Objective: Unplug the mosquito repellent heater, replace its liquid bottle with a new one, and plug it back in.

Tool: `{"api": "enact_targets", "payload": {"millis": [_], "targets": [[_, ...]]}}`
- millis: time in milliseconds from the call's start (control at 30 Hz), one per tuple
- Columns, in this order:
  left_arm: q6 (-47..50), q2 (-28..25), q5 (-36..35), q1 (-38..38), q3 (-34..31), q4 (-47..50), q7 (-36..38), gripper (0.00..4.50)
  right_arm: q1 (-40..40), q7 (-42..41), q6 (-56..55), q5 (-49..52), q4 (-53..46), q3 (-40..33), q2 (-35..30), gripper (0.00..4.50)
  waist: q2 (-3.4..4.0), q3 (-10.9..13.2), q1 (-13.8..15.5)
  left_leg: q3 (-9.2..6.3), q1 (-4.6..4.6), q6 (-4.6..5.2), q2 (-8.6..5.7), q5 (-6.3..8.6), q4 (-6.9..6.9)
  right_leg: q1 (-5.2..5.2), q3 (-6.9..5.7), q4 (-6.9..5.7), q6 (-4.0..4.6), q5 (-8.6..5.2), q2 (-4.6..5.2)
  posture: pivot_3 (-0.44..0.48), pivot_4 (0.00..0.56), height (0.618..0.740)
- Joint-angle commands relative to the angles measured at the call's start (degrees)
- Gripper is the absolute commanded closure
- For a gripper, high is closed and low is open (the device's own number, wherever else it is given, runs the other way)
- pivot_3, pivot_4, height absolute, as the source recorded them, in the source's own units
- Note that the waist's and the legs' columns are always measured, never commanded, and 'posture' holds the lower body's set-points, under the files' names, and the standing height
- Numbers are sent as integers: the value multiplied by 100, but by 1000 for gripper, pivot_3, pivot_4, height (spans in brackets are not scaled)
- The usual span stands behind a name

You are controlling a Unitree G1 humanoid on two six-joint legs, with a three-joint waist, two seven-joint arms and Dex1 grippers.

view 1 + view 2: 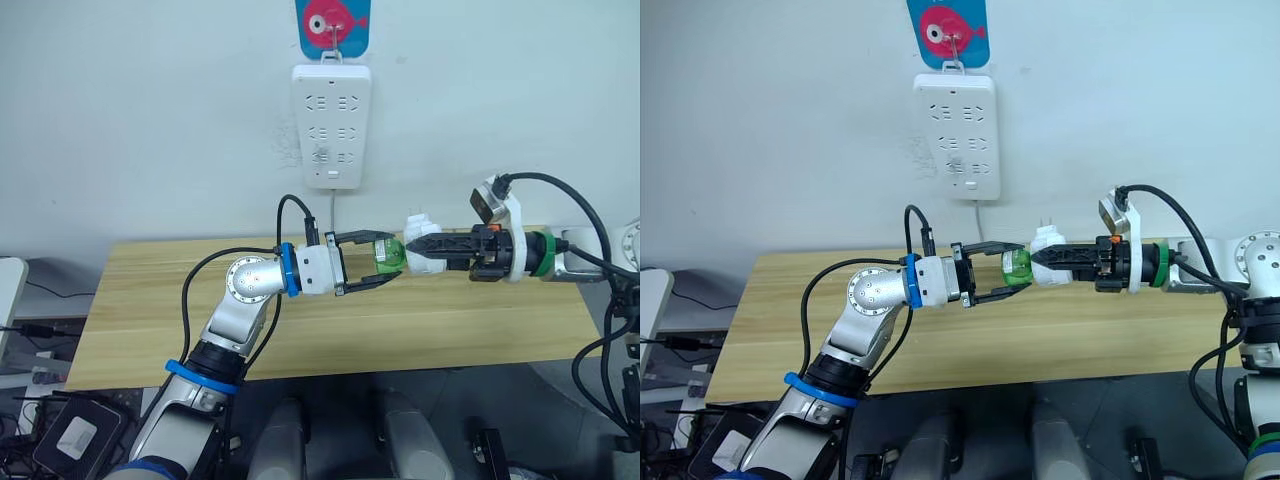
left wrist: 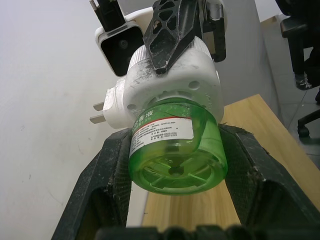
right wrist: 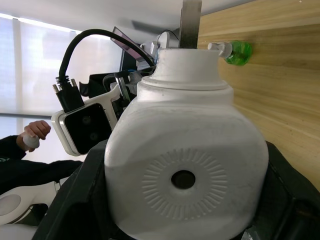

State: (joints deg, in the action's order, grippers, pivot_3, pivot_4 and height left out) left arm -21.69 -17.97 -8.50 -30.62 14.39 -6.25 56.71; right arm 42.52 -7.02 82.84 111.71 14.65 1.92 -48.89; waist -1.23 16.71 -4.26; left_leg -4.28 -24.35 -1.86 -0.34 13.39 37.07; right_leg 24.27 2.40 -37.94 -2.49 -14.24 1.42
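The mosquito repellent heater (image 1: 425,256) is unplugged and held in the air over the table, with my right gripper (image 1: 414,249) shut on its white body (image 3: 185,150). Its plug prongs (image 2: 97,112) stick out free. A green liquid bottle (image 1: 388,255) is seated in the heater's socket. My left gripper (image 1: 390,257) is shut on this bottle, its fingers (image 2: 105,185) pressing both sides of the green base (image 2: 175,160). Another green bottle (image 3: 236,52) with a white tip lies on the table, shown in the right wrist view.
A white power strip (image 1: 331,125) hangs on the wall above the arms, under a pink fish hook (image 1: 333,25). The wooden table (image 1: 480,330) spreads below both grippers. A person's hand (image 3: 31,137) shows far behind in the right wrist view.
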Motion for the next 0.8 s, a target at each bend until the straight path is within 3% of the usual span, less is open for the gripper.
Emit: {"api": "enact_targets", "payload": {"millis": [33,133,467,633,733,800], "targets": [[-91,54,-74,-47,32,267,-36,2217,22,54,-103,129,-223,-130,4,1491,0,0,0,0,0,0,0,0,0,0,1,0,0,0,0,-76,289,740],[203,74,-293,-5,27,377,32,2217,-17,55,-123,129,-341,-123,-35,1491,0,0,1,0,0,0,0,0,0,0,0,-1,0,0,0,-80,291,740],[2927,27,-1621,-150,-165,912,290,2217,-83,-502,-290,-420,-777,-344,-146,1491,-1,1,-4,-5,1,0,1,0,2,0,-4,-4,-1,0,-4,-78,293,740],[7329,-154,-3927,-890,-881,526,-220,2217,-204,-1686,-124,-1508,-1462,-436,-341,1491,-1,5,-36,-9,-1,0,1,0,5,1,-7,-5,-3,-2,-6,-82,291,740],[9618,-9,-5306,-1718,-1863,-878,-609,2217,-485,-2708,-215,-2232,-2166,-431,-567,1491,0,7,-32,-19,-4,0,0,0,7,1,-20,-4,-32,-19,-6,-90,287,740],[10386,-14,-5556,-2086,-2100,-1566,-594,2217,-590,-3109,-290,-2491,-2349,-446,-643,1491,-2,7,-49,-23,-8,0,-3,0,13,1,-28,-5,-37,-22,-7,-103,282,740]]}}
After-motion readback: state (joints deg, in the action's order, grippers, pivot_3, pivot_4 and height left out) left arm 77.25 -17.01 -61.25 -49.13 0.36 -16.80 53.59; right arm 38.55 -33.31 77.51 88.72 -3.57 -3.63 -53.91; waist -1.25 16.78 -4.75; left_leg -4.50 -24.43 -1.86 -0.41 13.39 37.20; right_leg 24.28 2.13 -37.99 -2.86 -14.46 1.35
